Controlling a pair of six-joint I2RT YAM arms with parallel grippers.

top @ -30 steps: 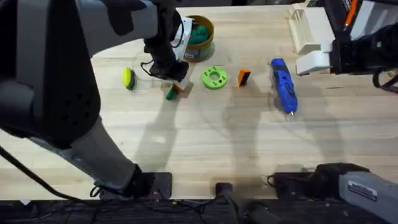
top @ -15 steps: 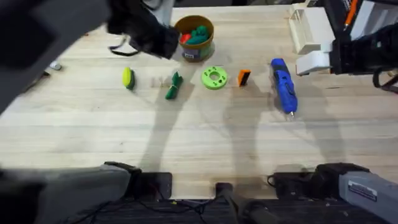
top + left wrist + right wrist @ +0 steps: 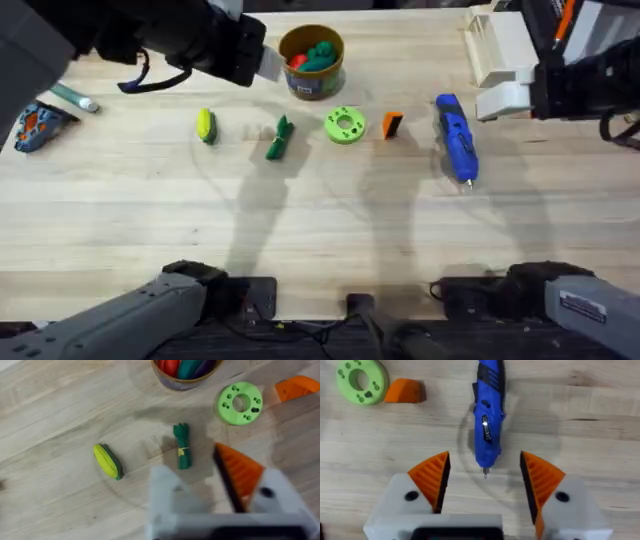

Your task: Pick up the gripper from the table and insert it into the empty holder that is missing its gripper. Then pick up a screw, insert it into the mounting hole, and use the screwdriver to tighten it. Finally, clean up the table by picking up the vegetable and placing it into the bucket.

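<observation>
The counter is pale wood with a fine straight grain. On it the gripper, a small orange plastic wedge with 1 black face, lies between a green round disc pierced with holes and the screwdriver, a blue pen-shaped tool whose thin metal tip points toward the arms' bases. The bucket, a short round mustard-yellow tub, stands just beyond the disc and holds red and green toy pieces. A green leafy toy vegetable lies beside the disc, and a yellow corn cob rests farther left. A crumpled wrapper and a pale tube sit at the far left edge.

The left arm reaches over the far left of the counter, dark and bulky, its left gripper above the leafy vegetable; 1 side bears an orange ribbed pad, the other is a bare white holder, and nothing lies between the fingers, which are spread apart. The right gripper hangs over the screwdriver's tip with its orange ribbed fingers wide and empty.
</observation>
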